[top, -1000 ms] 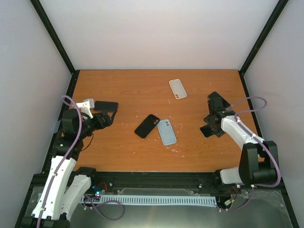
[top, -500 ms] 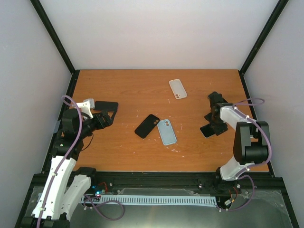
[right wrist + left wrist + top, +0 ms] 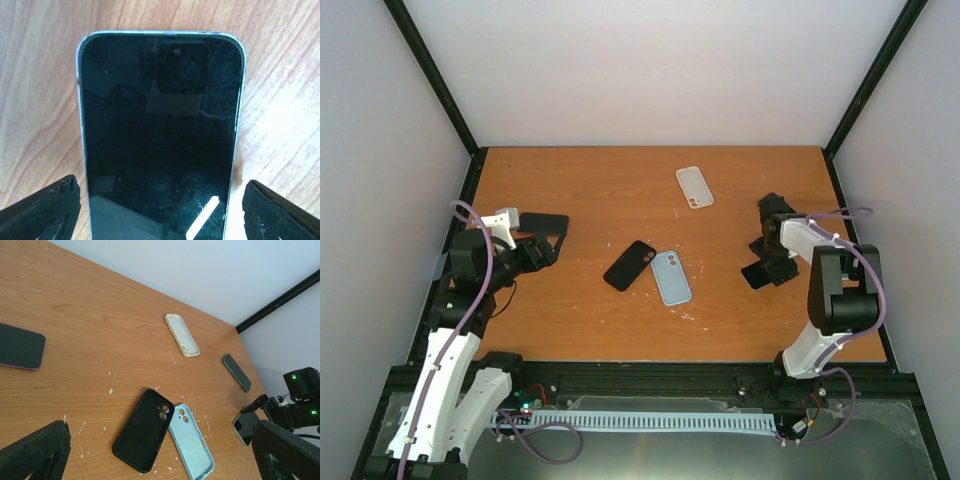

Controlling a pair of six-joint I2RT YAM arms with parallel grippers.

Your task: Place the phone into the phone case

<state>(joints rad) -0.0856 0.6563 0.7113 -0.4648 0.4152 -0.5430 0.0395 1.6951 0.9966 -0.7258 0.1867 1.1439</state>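
Table (image 3: 570,180): orange wood grain, with white scuffs about the middle.

Blue case (image 3: 671,278): flat on the table near centre, camera cut-out at its far end.

Black case (image 3: 629,265): flat, just left of the blue case. The two are set at an angle, so their far ends converge. Contact cannot be confirmed.

Phone (image 3: 160,125): flat on the table at the right side, screen up, well right of the blue case and outside every case. The screen is dark, with fine scratches and a reflection.

Right gripper (image 3: 766,258): directly over the phone, released. Its fingers (image 3: 42,207) stand wide apart, one off each long edge of the phone. No grasp is evident.

Left gripper (image 3: 548,243): at the left side, high over the table, released. Its fingers (image 3: 35,452) are fully spread, with nothing between them.

Pink-edged phone (image 3: 20,346): flat, screen dark, just beyond the left gripper.

Far phone (image 3: 236,371): flat near the table's right edge, beyond the right gripper.

White case (image 3: 694,187): the farthest item, flat, hollow side apparently up. It lies right of centre toward the far edge, well apart from the other cases.
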